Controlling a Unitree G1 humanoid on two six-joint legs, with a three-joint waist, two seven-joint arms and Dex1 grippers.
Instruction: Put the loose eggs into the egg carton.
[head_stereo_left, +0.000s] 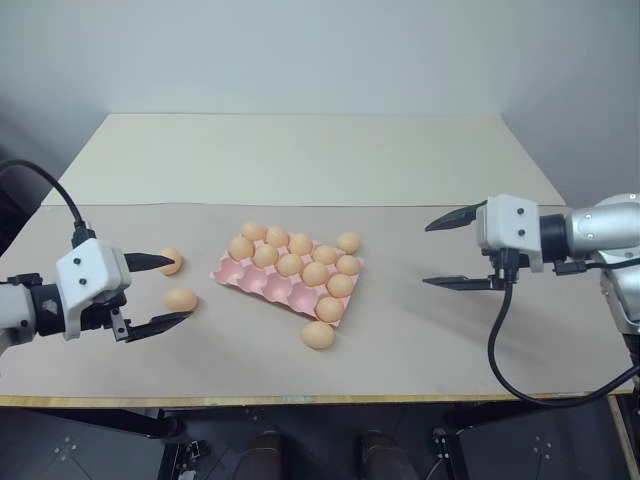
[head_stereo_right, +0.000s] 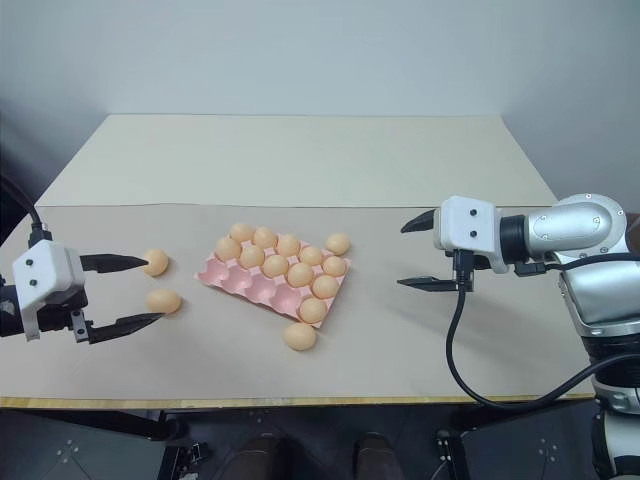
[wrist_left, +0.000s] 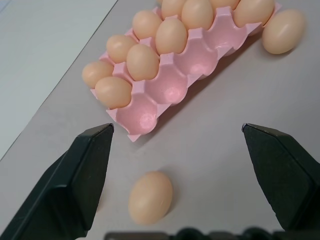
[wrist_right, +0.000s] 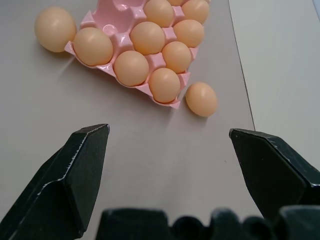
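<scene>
The pink egg carton (head_stereo_left: 276, 290) lies slantwise at the middle of the table, most cups filled with orange-brown eggs and the near-left row bare. Two loose eggs lie left of it, one (head_stereo_left: 171, 261) farther back and one (head_stereo_left: 181, 299) nearer. My left gripper (head_stereo_left: 181, 290) is open, its fingers spread to either side of the nearer egg (wrist_left: 150, 196). A third loose egg (head_stereo_left: 318, 335) rests against the carton's near corner, and another (head_stereo_left: 348, 242) sits at its far right corner. My right gripper (head_stereo_left: 426, 255) hangs open right of the carton, holding nothing.
A beige mat (head_stereo_left: 420, 330) covers the near half of the table, with the paler tabletop (head_stereo_left: 300, 150) behind it. The table's front edge runs just below the grippers. A black cable (head_stereo_left: 500, 350) hangs from my right wrist.
</scene>
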